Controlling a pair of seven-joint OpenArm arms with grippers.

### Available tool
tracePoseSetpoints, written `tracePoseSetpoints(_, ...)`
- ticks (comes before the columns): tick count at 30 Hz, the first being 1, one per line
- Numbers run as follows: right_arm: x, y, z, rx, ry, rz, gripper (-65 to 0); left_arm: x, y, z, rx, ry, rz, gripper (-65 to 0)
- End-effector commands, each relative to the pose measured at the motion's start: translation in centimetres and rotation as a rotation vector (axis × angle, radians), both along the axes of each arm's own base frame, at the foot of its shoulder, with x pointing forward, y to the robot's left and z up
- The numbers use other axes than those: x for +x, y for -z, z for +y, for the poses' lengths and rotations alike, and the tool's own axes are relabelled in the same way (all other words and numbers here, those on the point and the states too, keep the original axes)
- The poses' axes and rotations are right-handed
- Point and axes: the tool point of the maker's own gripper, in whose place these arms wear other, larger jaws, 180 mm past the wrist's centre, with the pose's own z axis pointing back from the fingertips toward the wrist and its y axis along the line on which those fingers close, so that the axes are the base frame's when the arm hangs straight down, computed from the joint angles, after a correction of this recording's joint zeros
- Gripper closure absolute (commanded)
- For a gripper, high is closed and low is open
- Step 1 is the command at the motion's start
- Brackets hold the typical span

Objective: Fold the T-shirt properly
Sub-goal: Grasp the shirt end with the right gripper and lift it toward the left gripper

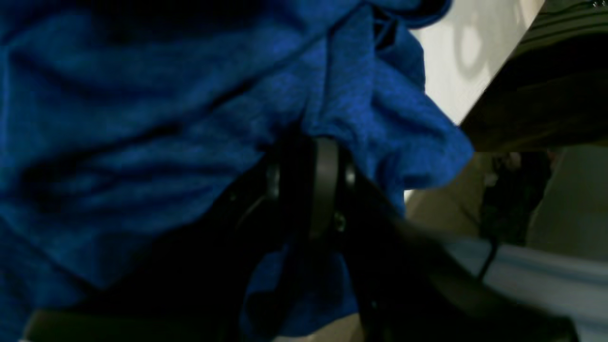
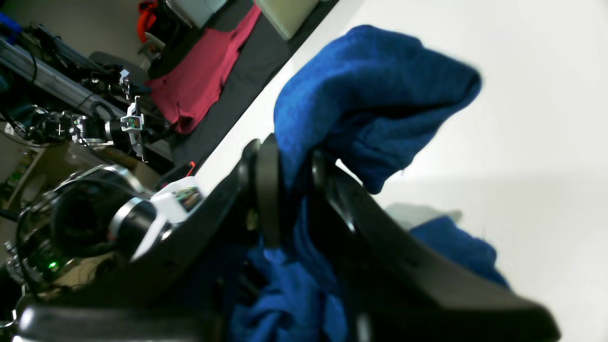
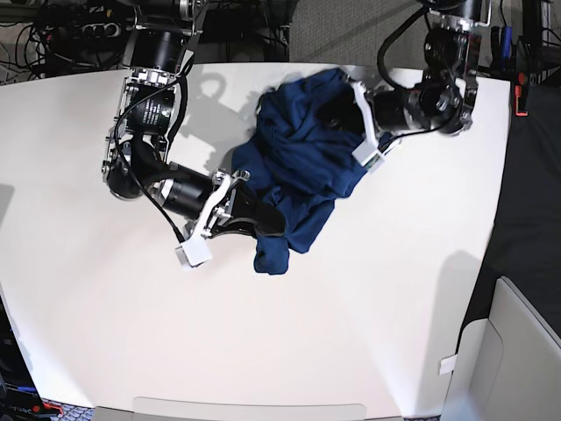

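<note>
Blue T-shirt bunched on white table. Left gripper clamped on its fabric; right gripper pinching a fold at the near edge.

1. both arms black, with silver metal bands at the joints.
2. black cables loop beside them.
3. white wrist camera block by each black gripper.

This looks like a robotics lab: a bare white worktable stands amid tangled black cables, an aluminium rail with mounted electronics, and a red cloth draped over dark flooring.
</note>
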Motion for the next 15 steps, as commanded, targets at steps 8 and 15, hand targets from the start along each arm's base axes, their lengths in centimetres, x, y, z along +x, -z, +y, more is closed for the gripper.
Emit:
tracePoseSetpoints(8, 0.5, -4.0, 2.9, 0.07, -0.077, -0.094, -3.1, 5.6, -1.1, -1.3, -0.035, -0.041, -0.061, -6.4)
tracePoseSetpoints(15, -0.4, -3.0, 8.0, -0.069, -0.259, -0.11, -3.1, 7.8, -2.6, -1.1, -0.06, -0.071, -0.116, -6.4)
